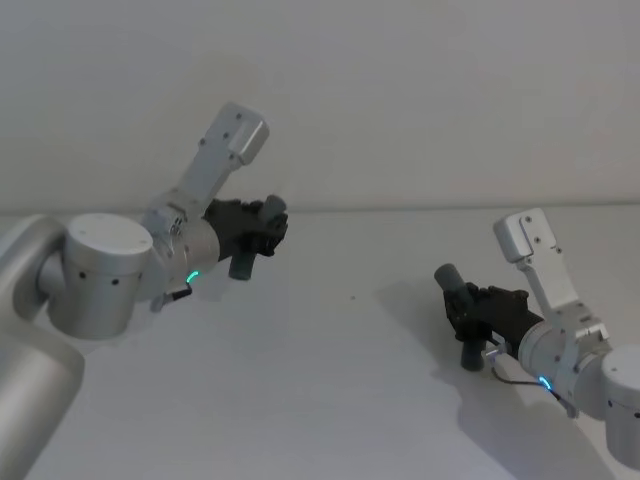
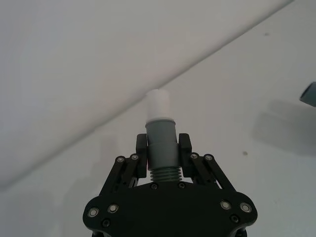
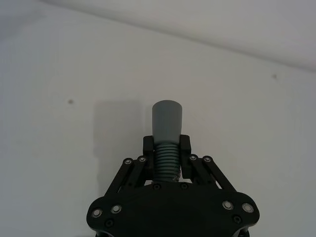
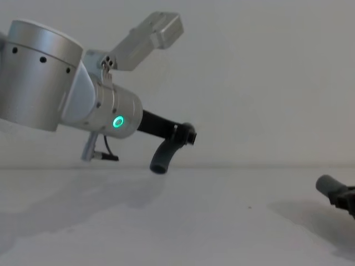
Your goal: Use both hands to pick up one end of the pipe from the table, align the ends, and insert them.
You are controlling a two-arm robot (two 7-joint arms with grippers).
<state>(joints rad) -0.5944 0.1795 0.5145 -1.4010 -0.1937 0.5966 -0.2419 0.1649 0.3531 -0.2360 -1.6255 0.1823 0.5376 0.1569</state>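
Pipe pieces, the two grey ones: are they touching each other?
Apart. In the head view the left end effector grips one pipe piece and the right end effector grips the other pipe piece, with bare table between them.

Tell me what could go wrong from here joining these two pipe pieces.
Each is pinched only at one short section: the dark grey tube piece with the narrow white tip in the left gripper, the plain dark grey tube piece in the right gripper. Pushing them together could twist one in the jaws. They sit far apart at different angles, so the ends may meet misaligned.
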